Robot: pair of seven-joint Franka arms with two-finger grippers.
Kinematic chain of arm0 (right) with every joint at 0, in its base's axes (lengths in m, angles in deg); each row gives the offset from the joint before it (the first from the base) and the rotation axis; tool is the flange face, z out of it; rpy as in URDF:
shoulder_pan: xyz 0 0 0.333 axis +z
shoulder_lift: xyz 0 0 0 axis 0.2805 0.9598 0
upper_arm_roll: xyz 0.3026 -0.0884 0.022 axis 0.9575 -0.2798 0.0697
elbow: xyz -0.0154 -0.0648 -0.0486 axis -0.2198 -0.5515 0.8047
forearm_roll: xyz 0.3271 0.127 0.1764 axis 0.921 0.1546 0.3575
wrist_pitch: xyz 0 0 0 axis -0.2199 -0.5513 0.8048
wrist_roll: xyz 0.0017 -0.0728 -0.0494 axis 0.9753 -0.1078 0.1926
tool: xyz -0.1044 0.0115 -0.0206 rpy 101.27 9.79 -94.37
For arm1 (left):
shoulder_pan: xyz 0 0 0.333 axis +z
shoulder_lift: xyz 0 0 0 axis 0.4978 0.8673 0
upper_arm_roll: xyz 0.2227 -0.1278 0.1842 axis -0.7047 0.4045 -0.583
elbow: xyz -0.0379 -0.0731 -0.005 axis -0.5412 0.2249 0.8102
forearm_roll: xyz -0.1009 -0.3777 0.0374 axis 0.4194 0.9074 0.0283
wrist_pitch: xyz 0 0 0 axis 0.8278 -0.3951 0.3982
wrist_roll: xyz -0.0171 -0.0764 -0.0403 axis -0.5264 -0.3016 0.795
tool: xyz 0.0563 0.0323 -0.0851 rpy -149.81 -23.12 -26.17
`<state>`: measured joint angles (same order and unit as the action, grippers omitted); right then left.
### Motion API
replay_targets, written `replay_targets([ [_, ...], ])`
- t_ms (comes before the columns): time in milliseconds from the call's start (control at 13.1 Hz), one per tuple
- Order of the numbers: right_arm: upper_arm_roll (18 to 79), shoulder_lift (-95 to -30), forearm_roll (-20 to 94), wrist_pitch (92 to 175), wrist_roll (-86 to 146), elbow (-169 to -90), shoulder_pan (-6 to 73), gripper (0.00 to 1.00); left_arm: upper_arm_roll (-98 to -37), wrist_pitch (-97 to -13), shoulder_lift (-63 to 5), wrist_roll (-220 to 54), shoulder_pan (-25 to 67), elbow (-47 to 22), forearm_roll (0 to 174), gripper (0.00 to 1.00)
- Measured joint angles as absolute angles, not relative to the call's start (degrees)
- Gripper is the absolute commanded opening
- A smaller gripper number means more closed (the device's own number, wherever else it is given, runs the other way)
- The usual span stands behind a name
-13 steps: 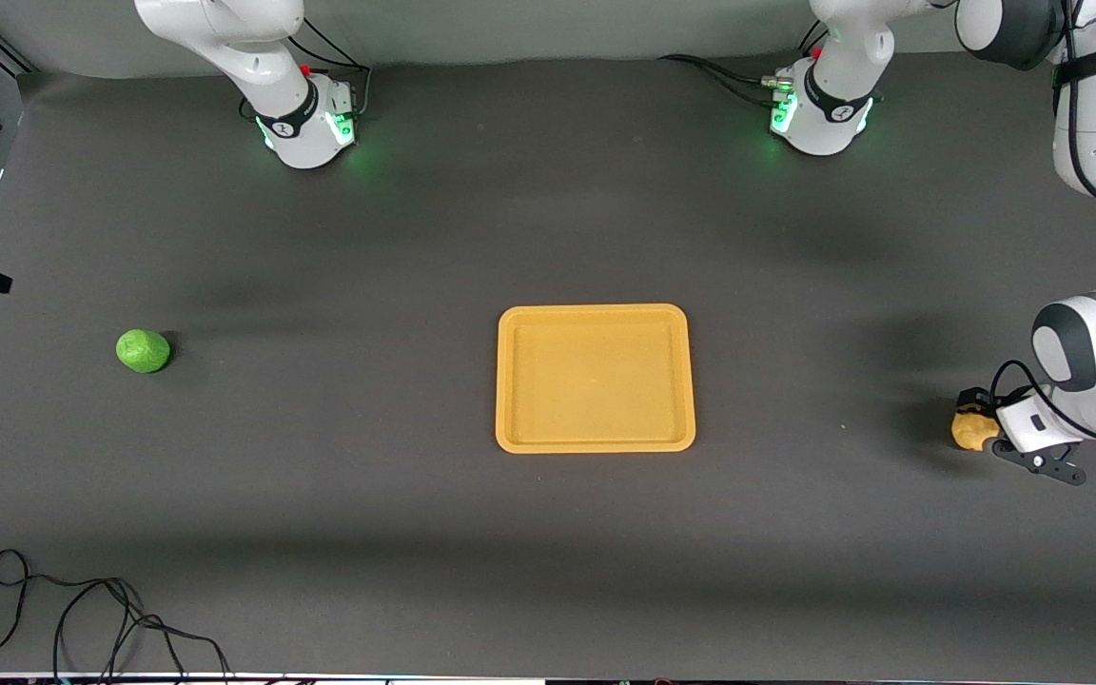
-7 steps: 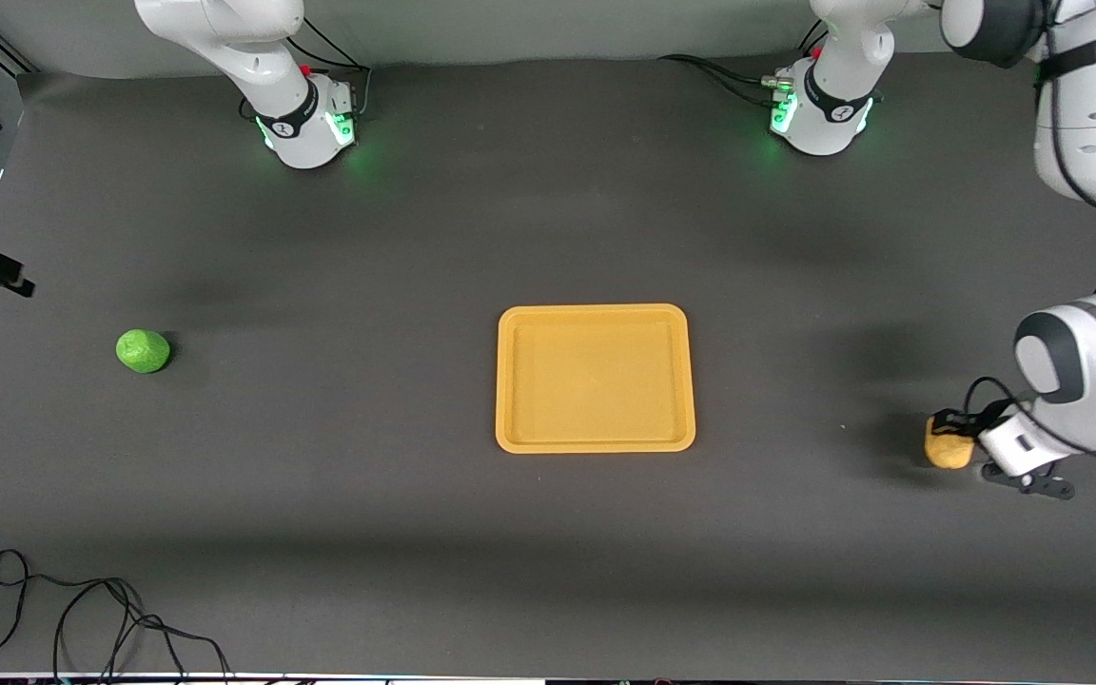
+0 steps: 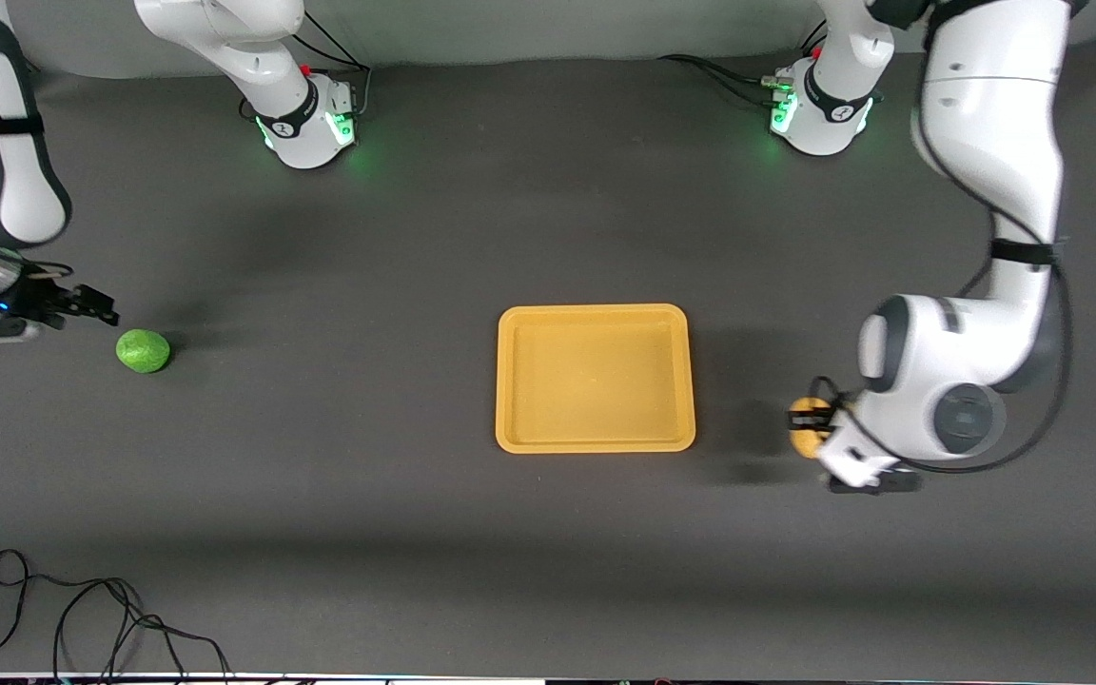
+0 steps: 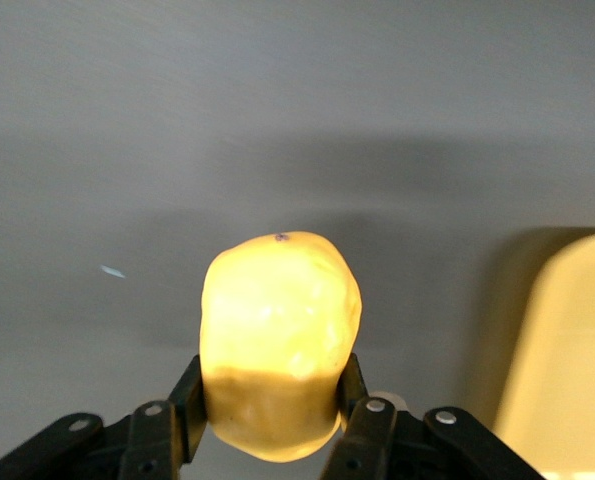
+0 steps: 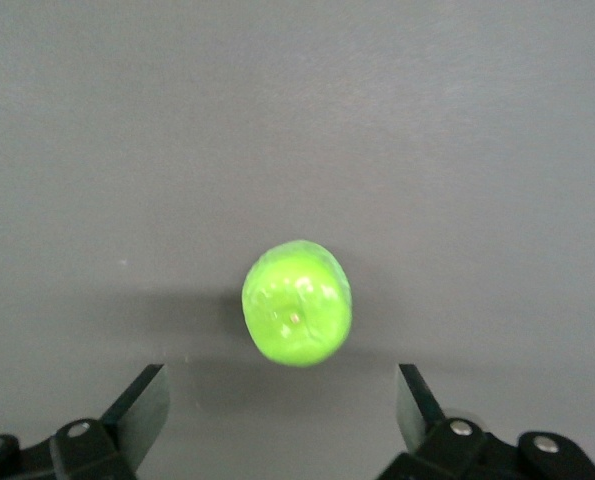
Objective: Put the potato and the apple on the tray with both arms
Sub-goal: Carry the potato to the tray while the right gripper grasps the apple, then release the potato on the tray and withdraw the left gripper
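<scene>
The mustard-yellow tray (image 3: 515,381) lies flat mid-table; its edge shows in the left wrist view (image 4: 567,370). My left gripper (image 3: 812,426) is shut on the yellow-tan potato (image 3: 806,417) and holds it above the table beside the tray, toward the left arm's end. The left wrist view shows the potato (image 4: 280,340) clamped between both fingers (image 4: 187,400). The green apple (image 3: 143,350) rests on the table toward the right arm's end. My right gripper (image 3: 96,312) is open and hovers close beside the apple. In the right wrist view the apple (image 5: 297,302) sits just ahead of the spread fingers (image 5: 142,400).
The two green-lit arm bases (image 3: 305,128) (image 3: 819,114) stand along the table edge farthest from the front camera. A black cable (image 3: 82,609) lies coiled near the table corner closest to the front camera, at the right arm's end.
My left gripper has carried the potato from the left arm's end toward the tray. My right arm has come into view and lowered its open gripper beside the apple.
</scene>
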<state>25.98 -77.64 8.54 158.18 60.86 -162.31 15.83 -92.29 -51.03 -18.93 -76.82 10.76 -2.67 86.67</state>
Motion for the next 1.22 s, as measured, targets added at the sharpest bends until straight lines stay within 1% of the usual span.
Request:
replay_targets([
  [229,26.2,-70.9,17.5,163.7,69.1,-162.3,16.0,1.0,-90.0,-52.2,-18.9,-66.8,5.2,-2.7,88.3,0.2],
  [382,26.5,-67.3,20.3,167.0,71.6,-162.2,16.2,1.0,-88.2,-52.7,-18.9,-62.2,3.5,-2.7,88.6,0.21],
  [458,26.6,-66.1,20.6,167.8,71.7,-162.1,16.4,1.0,-87.5,-52.7,-18.7,-60.7,2.8,-2.9,88.7,0.26],
  [534,26.8,-65.3,20.9,168.1,71.7,-162.1,16.5,0.99,-87.2,-53.3,-18.3,-59.0,1.7,-3.4,88.7,0.29],
  [611,27.1,-64.8,21.2,168.5,71.7,-162.0,16.6,0.69,-87.1,-55.3,-17.5,-57.4,0.5,-4.0,88.7,0.29],
  [687,27.2,-64.5,21.4,168.6,71.8,-162.0,16.7,0.45,-87.0,-57.4,-16.6,-56.4,-0.5,-4.5,88.7,0.29],
  [763,27.2,-64.5,21.4,168.6,72.2,-162.0,16.7,0.42,-87.0,-58.5,-15.7,-55.9,-1.2,-4.8,88.7,0.29],
  [916,27.3,-64.5,21.4,168.6,73.6,-161.6,16.8,0.41,-87.0,-58.5,-15.0,-55.8,-1.9,-5.2,88.7,0.29],
  [992,27.3,-64.5,21.4,168.6,73.7,-161.0,17.1,0.4,-87.0,-58.4,-15.0,-55.8,-2.0,-5.7,88.6,0.32],
  [1069,27.3,-64.7,21.4,168.4,73.7,-160.3,17.9,0.4,-87.0,-58.4,-15.0,-55.8,-2.0,-6.1,88.5,0.49],
  [1145,27.3,-65.2,21.5,166.8,73.7,-159.1,18.8,0.4,-87.1,-58.4,-15.0,-55.8,-2.0,-6.4,88.4,0.95],
  [1221,27.2,-66.0,21.5,163.4,73.7,-157.2,19.6,0.4,-87.1,-58.4,-15.0,-55.8,-2.0,-6.5,88.4,1.0],
])
